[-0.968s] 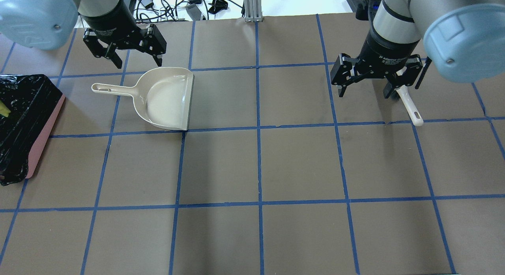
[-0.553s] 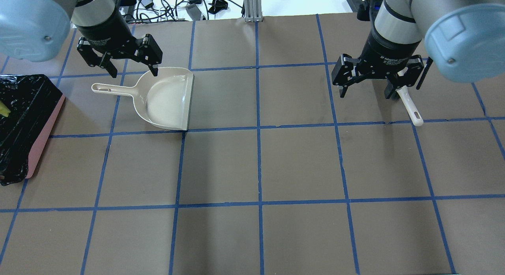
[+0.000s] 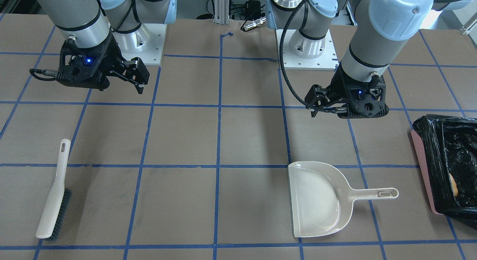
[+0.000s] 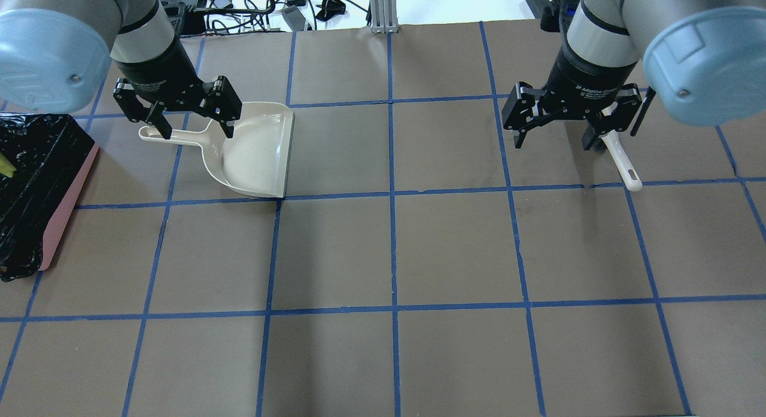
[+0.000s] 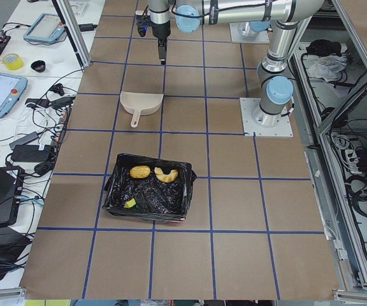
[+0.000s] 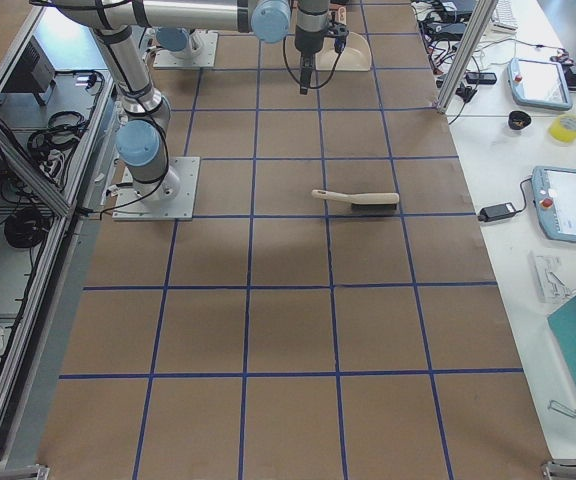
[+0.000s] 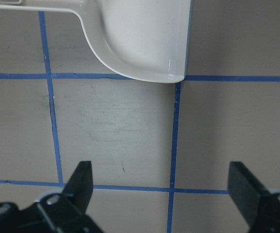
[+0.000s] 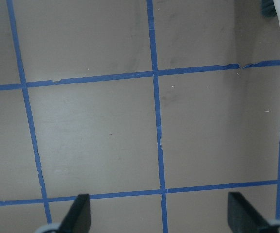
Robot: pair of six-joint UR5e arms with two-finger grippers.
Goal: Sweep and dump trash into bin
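While the left fingers and right fingers hang spread and empty, the left ones could dip and knock the dustpan toward the bin.

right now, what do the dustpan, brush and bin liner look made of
The dustpan looks like hard plastic, beige and glossy; light glints along its curved wall.
The brush has a pale, smooth handle, probably plastic too, and dark bristles whose fibre is unclear.
The liner looks like thin black plastic film, shiny and crinkled, with many small highlights.
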